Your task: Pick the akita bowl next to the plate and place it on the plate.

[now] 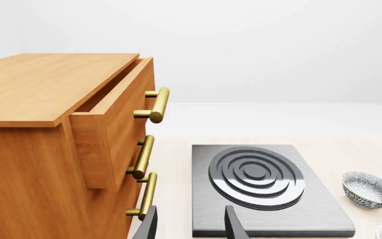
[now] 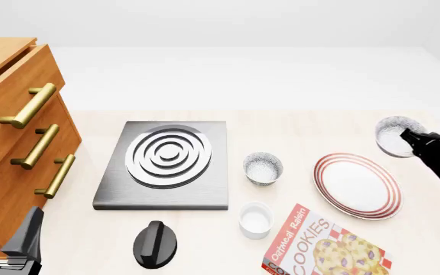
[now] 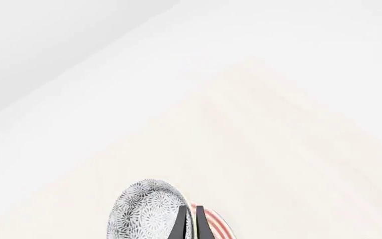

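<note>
The red-ringed white plate [image 2: 356,184] lies at the right of the table. Just beyond its far right edge, one speckled akita bowl [image 2: 396,134] hangs tilted, its rim pinched by my right gripper [image 2: 412,141], which is shut on it. In the right wrist view the thin fingers close on that bowl's [image 3: 144,214] rim, with the plate's red rings [image 3: 216,228] just past them. A second, alike bowl [image 2: 263,168] stands upright between the stove and the plate, also seen in the left wrist view [image 1: 369,189]. My left gripper [image 2: 6,232] is open and empty at the near left corner [image 1: 191,228].
A grey stove plate [image 2: 167,163] with a ringed burner sits centre-left, its black knob [image 2: 155,243] in front. A plain white cup [image 2: 255,219] and a cookie box [image 2: 323,246] lie near the front. A wooden drawer cabinet [image 2: 10,132] with brass handles stands at the left, its top drawer ajar.
</note>
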Controlling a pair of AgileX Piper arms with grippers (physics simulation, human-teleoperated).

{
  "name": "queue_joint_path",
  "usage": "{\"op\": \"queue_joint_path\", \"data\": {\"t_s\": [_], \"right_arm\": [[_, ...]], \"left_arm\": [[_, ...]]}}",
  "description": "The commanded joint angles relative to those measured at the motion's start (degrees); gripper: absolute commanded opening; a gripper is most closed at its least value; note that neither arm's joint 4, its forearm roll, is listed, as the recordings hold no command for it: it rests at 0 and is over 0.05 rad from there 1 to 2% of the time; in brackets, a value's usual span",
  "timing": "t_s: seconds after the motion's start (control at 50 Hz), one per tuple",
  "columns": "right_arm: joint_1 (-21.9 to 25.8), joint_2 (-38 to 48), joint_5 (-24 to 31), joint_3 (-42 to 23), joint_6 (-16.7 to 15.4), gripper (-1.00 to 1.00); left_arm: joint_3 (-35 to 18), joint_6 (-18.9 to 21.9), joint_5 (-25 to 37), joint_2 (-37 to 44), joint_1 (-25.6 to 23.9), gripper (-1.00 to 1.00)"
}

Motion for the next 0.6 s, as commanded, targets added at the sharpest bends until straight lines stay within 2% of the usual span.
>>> {"op": "queue_joint_path", "data": {"t_s": [0.02, 0.6], "right_arm": [[0.9, -1.2, -0.4, 1.0, 0.5, -1.0], [2.5, -3.3, -0.8, 3.5, 0.8, -1.0]], "left_arm": [[0.0, 0.0, 0.0, 0.0, 0.0, 1.0], [0.0, 0.0, 0.0, 0.0, 0.0, 1.0]]}}
